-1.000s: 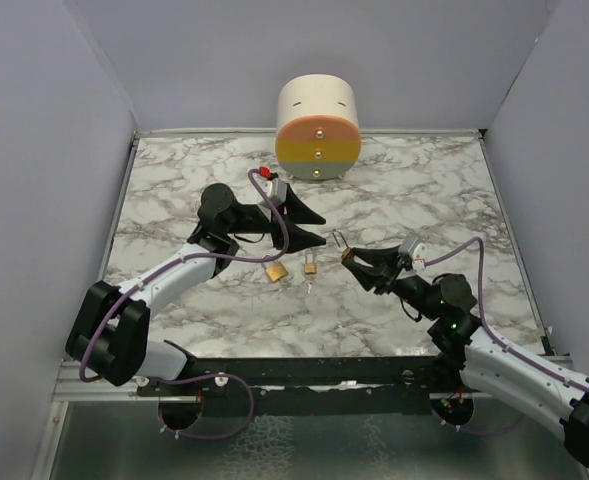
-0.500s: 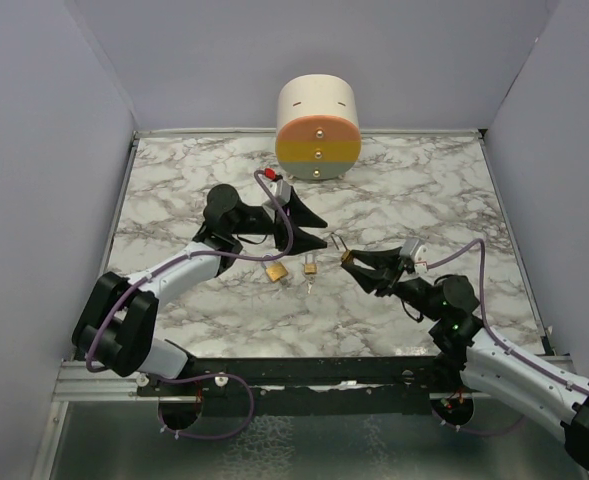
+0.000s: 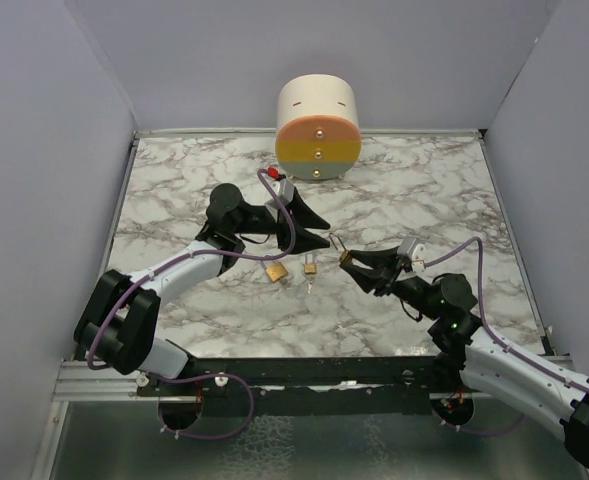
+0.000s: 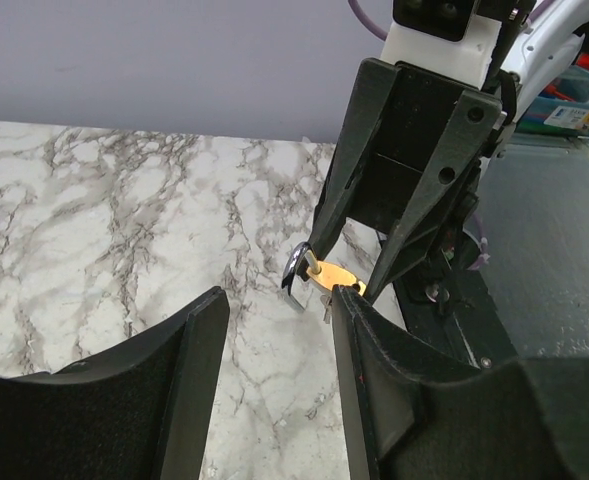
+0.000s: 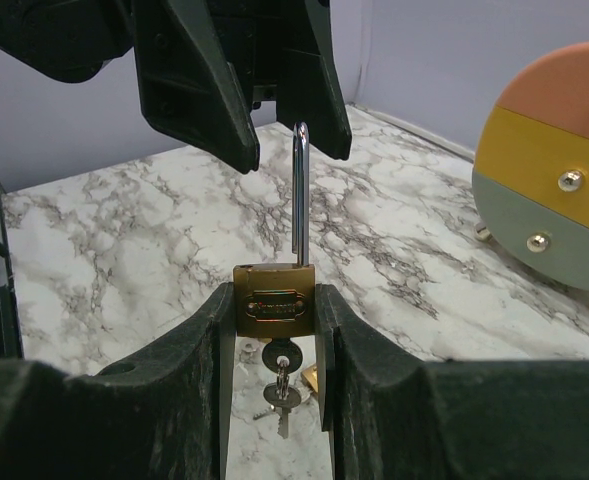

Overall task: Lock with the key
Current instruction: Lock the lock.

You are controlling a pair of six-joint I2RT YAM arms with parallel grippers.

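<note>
My right gripper [image 3: 357,264] is shut on a brass padlock [image 5: 274,305] and holds it by the body above the marble table [image 3: 174,200]. Its steel shackle [image 5: 300,195] points toward my left gripper. A key [image 5: 279,355] sits in the keyhole below, and a second key hangs from it. My left gripper [image 3: 312,226] is open and empty, just beyond the shackle and a little apart from it. In the left wrist view the padlock [image 4: 332,276] shows past my open left gripper [image 4: 279,300], near the right finger [image 4: 349,330].
Two more small brass padlocks [image 3: 275,271] [image 3: 311,267] lie on the table under the grippers. A round cream drawer unit [image 3: 318,127] with orange, yellow and green fronts stands at the back. Grey walls close in both sides.
My left gripper has moved right and slightly down, closer to the held padlock. My right gripper has shifted only slightly and still holds the padlock.
</note>
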